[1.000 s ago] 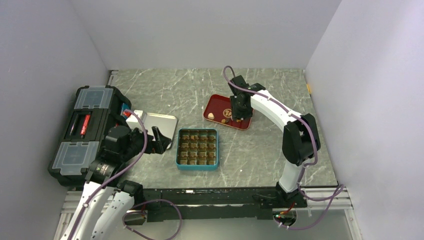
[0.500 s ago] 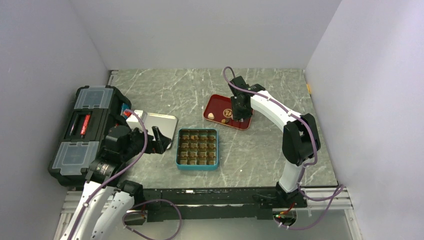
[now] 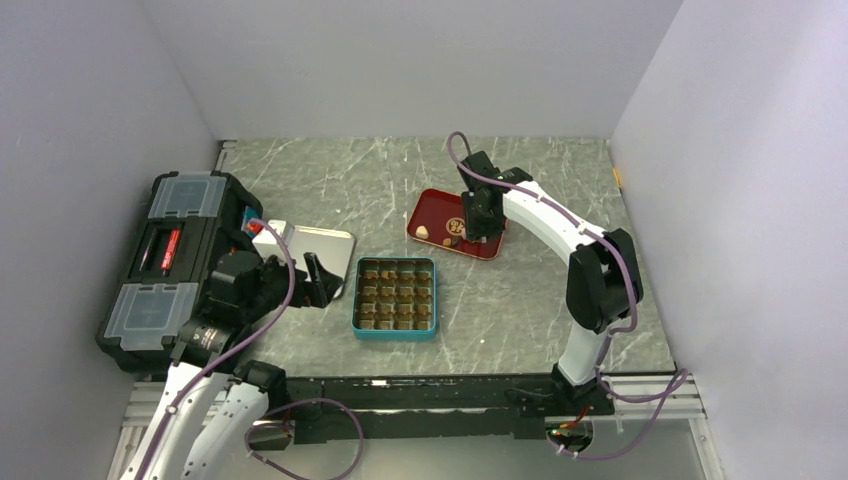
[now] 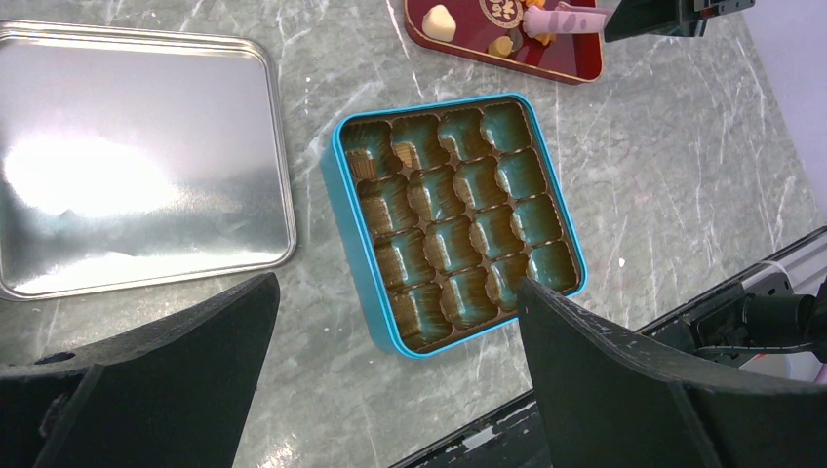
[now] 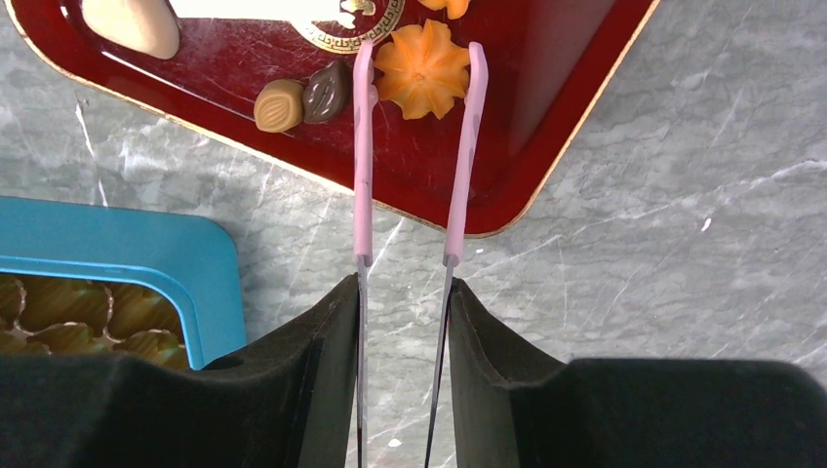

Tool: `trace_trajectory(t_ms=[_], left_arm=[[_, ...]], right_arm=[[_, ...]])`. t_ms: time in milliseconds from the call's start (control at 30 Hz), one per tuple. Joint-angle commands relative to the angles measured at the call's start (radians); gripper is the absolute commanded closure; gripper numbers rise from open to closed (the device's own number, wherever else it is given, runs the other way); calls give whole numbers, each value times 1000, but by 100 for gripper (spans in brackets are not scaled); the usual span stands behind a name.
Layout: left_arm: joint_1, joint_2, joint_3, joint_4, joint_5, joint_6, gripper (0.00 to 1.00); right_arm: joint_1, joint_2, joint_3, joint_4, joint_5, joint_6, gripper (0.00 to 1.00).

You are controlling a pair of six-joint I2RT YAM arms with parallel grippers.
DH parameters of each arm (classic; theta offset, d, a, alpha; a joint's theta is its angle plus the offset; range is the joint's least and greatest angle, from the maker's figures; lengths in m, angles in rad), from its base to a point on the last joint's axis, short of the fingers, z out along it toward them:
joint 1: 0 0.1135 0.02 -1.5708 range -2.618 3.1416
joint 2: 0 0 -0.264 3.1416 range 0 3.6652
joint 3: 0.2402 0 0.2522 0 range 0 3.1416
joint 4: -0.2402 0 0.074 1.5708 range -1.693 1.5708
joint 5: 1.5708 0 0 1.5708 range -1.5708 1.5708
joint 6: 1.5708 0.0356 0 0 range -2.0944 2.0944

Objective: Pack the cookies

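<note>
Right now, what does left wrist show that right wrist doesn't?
Left wrist only: the lid, the whole tin with every compartment empty, and the open left gripper.

Right wrist only: the right gripper shut on the tongs, their tips either side of an orange cookie, and a dark piece beside a tan piece.

Both: tin, tongs, red tray, cream lump.

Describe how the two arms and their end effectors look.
The left arm and right arm have white link shells with black joint housings. A purple cable loops along each. The left end effector and right end effector each have two broad matte-black fingers that taper towards the tips. No markings are readable.
</note>
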Motion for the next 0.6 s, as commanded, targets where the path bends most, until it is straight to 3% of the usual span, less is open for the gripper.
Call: trace_trajectory(t_ms=[0,567], left_arm=[[-4,-3,20,36,12,11,1],[-4,-2,20,34,7,9,1]], right_arm=[[0,-79,12,5,4,-3,91],[98,-219,48,-77,-5,17,91]])
